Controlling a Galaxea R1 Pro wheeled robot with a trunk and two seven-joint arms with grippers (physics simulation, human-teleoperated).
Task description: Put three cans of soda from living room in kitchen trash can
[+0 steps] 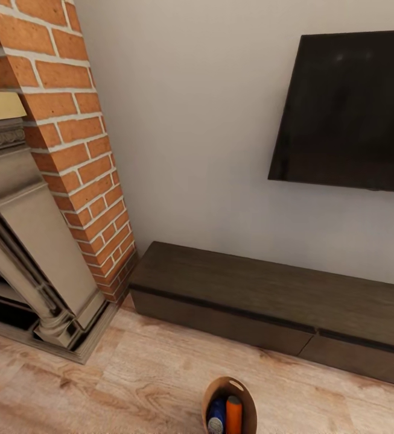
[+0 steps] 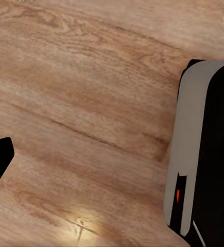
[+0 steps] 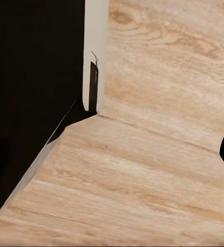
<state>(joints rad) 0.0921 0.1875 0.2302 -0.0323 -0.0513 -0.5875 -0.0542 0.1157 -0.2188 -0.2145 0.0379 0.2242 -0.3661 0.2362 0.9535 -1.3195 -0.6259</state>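
Head view has me facing a pale wall with a dark TV (image 1: 347,111) mounted on it and a long dark low cabinet (image 1: 269,298) beneath. A red brick fireplace (image 1: 70,150) with a grey carved surround stands to my left. At the bottom edge, over the light wood floor (image 1: 130,374), I see the trash can (image 1: 229,405) upright, its brown inside seen from above; a blue soda can (image 1: 216,415) and an orange soda can (image 1: 234,416) lie side by side inside it. From both wrist views I get wood floor and part of the robot's grey and black base (image 2: 194,154). I cannot tell how far either end effector is open, or whether it holds anything.
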